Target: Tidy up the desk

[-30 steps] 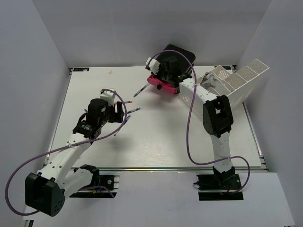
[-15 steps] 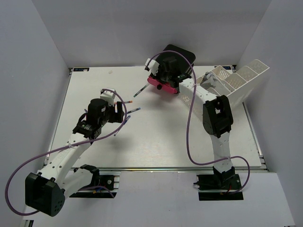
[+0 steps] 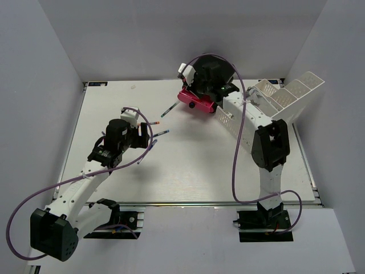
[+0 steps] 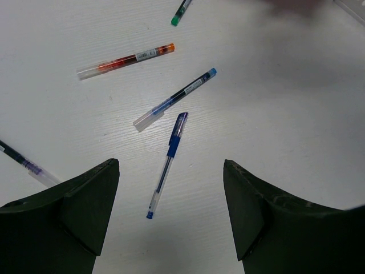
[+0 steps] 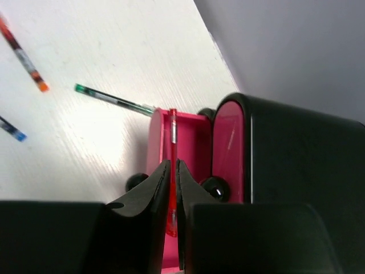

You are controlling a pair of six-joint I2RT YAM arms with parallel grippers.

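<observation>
2 arms: both over the desk (image 3: 194,171), a wide white tabletop that fills the top view, metal rail on its near edge.
L gripper (image 4: 170,165): jaws spread wide, nothing between them; hangs above loose pens at desk's centre-left.
Under L gripper: blue pen (image 4: 167,162) directly below the gap; dark pen w/ blue end (image 4: 177,98) just beyond it; red-orange pen (image 4: 125,60) farther off; a purple-inked pen (image 4: 25,162) at the left edge.
R gripper (image 5: 173,165): jaws closed to a thin slit w/ a red pen (image 5: 172,131) behind it; looks pinched, but the jaws are empty and the pen is resting in the drawer.
Drawer: pink drawer (image 5: 194,148) pulled out of the black drawer unit (image 5: 285,160) at the desk's far side, right below R gripper.
Beside drawer: green pen (image 5: 114,98) on the desk, tip near the drawer front.
Also there: white perforated tray (image 3: 285,97), far right.
Step in hand: prob. moving off after stowing the red pen in the drawer.
Next move needs: R jaws to lift straight up, clear of the drawer walls; L to drop onto the blue pen, jaws across its barrel.
Progress: early; several pens loose.
</observation>
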